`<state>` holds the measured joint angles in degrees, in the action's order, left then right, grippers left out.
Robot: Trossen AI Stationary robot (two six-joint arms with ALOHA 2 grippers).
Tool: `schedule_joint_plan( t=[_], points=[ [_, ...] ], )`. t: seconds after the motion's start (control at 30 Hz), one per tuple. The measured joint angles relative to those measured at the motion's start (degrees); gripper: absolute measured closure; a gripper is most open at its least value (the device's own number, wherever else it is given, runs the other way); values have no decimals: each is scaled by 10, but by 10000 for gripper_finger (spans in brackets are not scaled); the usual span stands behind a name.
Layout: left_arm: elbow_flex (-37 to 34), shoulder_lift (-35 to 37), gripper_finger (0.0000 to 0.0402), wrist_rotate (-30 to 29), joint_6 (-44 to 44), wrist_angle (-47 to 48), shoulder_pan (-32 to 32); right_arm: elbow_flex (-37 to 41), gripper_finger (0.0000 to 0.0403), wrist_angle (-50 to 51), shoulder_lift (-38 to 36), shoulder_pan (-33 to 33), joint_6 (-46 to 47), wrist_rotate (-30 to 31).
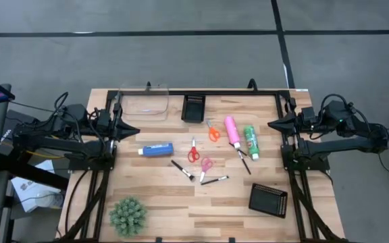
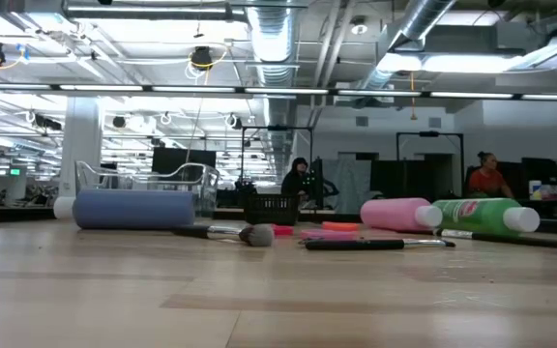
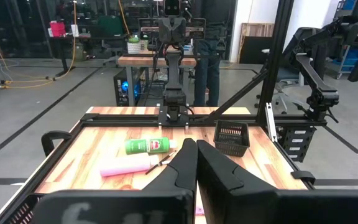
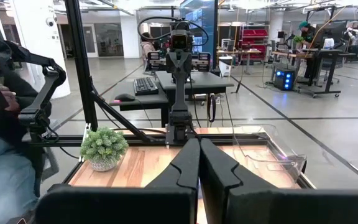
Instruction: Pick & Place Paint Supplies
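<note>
On the wooden table lie a blue bottle (image 1: 156,149), a pink bottle (image 1: 232,131) and a green bottle (image 1: 250,142), all on their sides. Around them lie orange scissors (image 1: 213,131), red scissors (image 1: 193,152), pink scissors (image 1: 206,165) and thin dark brushes (image 1: 182,169) (image 1: 214,180) (image 1: 244,162). My left gripper (image 1: 130,131) hangs shut over the table's left edge, above the table and pointing level. My right gripper (image 1: 275,124) is shut over the right edge in the same way. Their fingertips (image 3: 191,144) (image 4: 194,142) meet with nothing between them.
A clear container (image 1: 144,102) and a black mesh tray (image 1: 193,108) stand at the far edge. A second mesh tray (image 1: 269,200) sits near the right front, and a spiky green plant (image 1: 127,216) at the left front. People sit in the room behind (image 2: 301,179).
</note>
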<state>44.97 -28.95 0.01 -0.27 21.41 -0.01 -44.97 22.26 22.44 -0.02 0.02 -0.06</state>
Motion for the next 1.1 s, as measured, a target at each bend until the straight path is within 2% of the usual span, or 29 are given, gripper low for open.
schedule_joint_plan(
  t=[0.83, 1.1],
  points=[
    [0, 0, 402, 0, 0, -2, 0, 0, 403, 0, 0, 0, 0, 0],
    [0, 0, 402, 0, 0, -86, 0, 0, 403, 0, 0, 0, 0, 0]
  ],
)
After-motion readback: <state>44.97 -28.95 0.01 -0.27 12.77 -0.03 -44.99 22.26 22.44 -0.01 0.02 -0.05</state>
